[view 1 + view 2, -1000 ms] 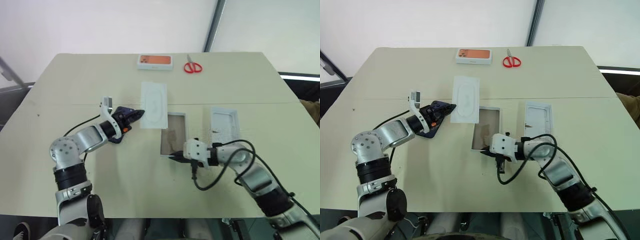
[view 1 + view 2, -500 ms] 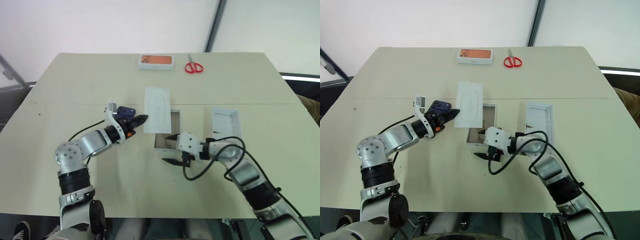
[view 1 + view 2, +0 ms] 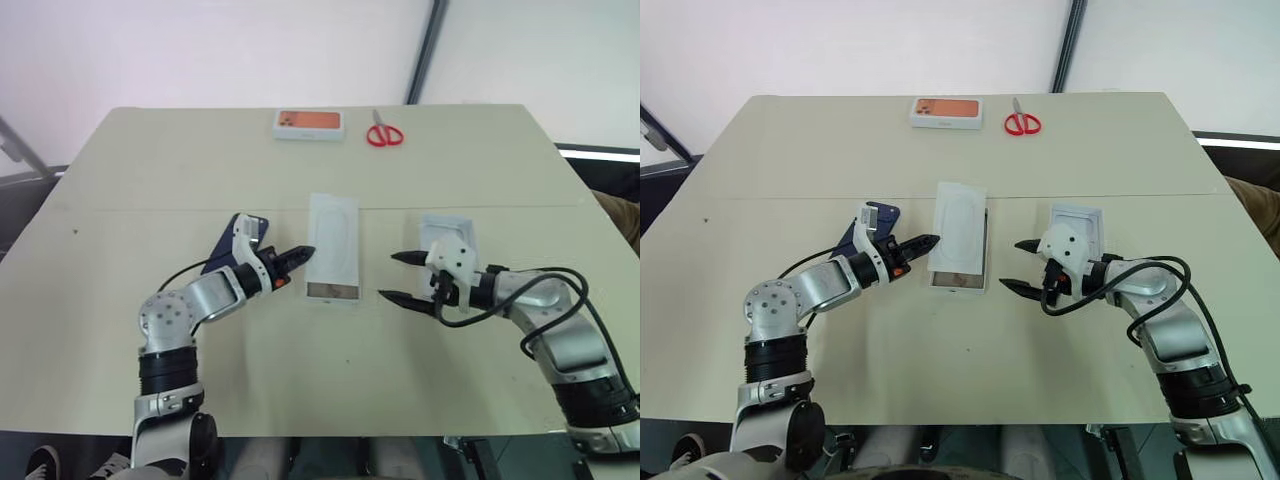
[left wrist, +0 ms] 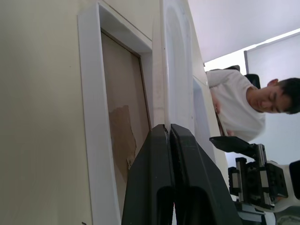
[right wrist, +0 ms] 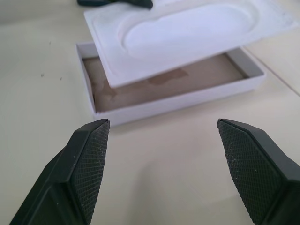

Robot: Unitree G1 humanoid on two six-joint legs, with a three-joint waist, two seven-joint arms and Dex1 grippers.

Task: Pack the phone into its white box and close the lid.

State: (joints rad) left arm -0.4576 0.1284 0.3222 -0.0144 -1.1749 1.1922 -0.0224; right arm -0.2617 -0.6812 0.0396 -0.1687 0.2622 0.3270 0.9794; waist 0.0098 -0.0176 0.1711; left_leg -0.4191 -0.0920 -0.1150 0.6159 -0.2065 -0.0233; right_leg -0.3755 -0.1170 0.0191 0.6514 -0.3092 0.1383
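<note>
Left wrist view: the left gripper (image 3: 303,252) pinches a flat white card (image 3: 334,240) (edge only) over the white box (image 5: 178,91). Right gripper (image 3: 398,276) hangs released; the phone (image 3: 228,244) lies behind the left gripper. If the card slips, it could cover the box.

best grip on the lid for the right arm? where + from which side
Pinch a side wall of the lid, probably the one nearest the right gripper, coming from above with one finger inside and one outside. It lies flat, hollow side up, so the thin upright rim is the only pinchable edge. That gripper is open and right beside it; the left gripper is shut on the card.
</note>
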